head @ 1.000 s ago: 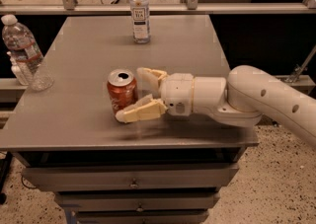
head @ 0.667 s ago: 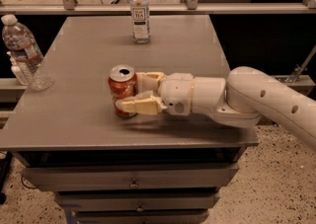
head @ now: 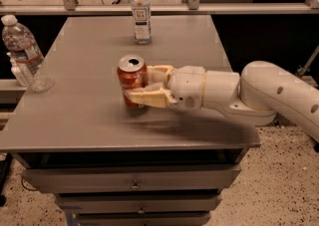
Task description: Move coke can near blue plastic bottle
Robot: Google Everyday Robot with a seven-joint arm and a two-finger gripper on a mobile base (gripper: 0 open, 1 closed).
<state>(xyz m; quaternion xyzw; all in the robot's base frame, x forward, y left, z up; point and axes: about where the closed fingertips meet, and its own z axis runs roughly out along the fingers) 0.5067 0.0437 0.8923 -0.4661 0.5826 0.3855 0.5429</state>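
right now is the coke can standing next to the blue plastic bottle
No, the coke can sits in the middle of the table, clasped by the gripper, while the blue plastic bottle stands apart at the far edge.

A grey worktop (head: pixel 89 115) is carried by a cabinet of drawers (head: pixel 134 177) with small knobs, set on a speckled light floor (head: pixel 271 190). Beyond the worktop's far edge a metal rail with upright posts (head: pixel 224 8) is seen, with glass panes above and dark space below. The hand (head: pixel 137 82) is closed around the coke can (head: pixel 130 73) near the worktop's middle, under warm, dim light.
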